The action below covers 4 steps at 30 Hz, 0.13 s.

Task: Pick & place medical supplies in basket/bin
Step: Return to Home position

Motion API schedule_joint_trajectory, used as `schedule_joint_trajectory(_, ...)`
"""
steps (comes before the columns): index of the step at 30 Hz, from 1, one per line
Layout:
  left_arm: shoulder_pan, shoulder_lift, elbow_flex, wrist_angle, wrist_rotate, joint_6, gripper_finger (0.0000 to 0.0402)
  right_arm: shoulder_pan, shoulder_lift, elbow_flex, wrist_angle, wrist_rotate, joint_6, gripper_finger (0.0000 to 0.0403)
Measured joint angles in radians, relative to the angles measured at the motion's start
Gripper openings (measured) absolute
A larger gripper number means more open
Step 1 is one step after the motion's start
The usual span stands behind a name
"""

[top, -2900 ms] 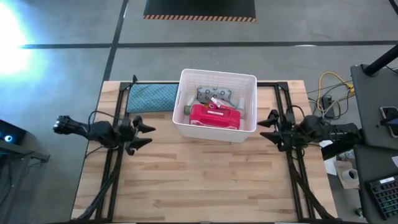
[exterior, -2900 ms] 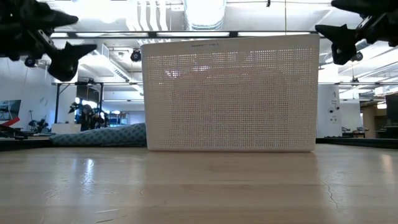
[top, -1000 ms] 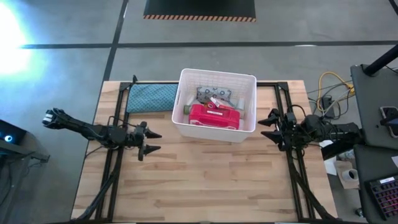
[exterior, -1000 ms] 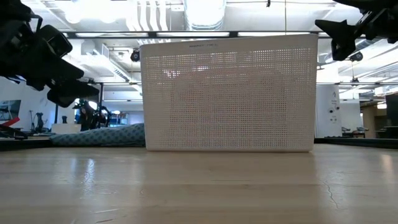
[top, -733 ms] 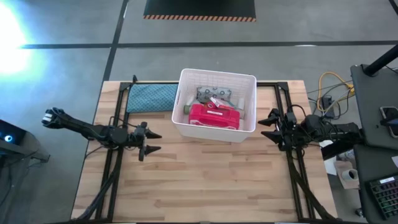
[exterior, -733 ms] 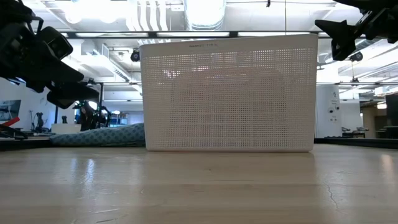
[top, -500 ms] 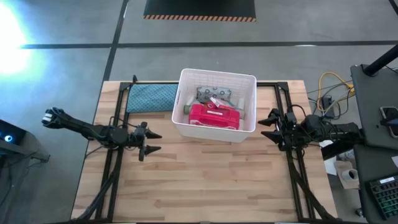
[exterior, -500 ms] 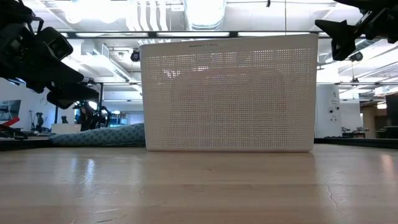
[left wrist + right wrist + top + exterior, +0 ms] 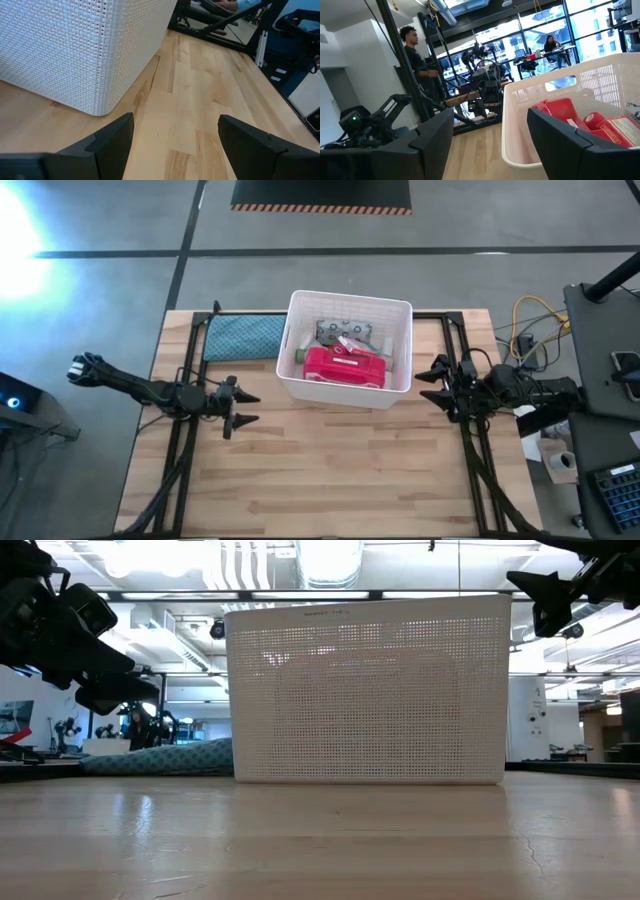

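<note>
i have the left tool (image 9: 246, 408) hanging low over the worktop (image 9: 330, 470), near the front left corner of the white bin (image 9: 350, 300), its fingers spread apart. the right tool (image 9: 428, 383) hangs just beside the bin's right wall, fingers apart as well. the bin sits at the far middle of the worktop, with the red case (image 9: 345, 368) and a grey-white pack (image 9: 330, 332) inside it. a blue-green folded cloth (image 9: 243, 337) lies just beside its left wall.

Bright glare washes the floor (image 9: 20, 240) at the high view's left edge. Overhead, ceiling lights (image 9: 328, 558) leave a soft sheen on the table (image 9: 140, 815); daylight enters through windows (image 9: 592, 22).
</note>
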<state>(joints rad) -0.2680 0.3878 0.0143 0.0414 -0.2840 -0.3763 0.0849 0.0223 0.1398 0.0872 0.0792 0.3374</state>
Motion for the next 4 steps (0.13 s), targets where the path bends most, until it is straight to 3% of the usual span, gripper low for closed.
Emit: schedule_joint_trajectory(4,0.0,0.0,0.0,0.0,0.0,0.0,0.0269,0.0,0.0,0.0,0.0,0.0,0.0,0.0242)
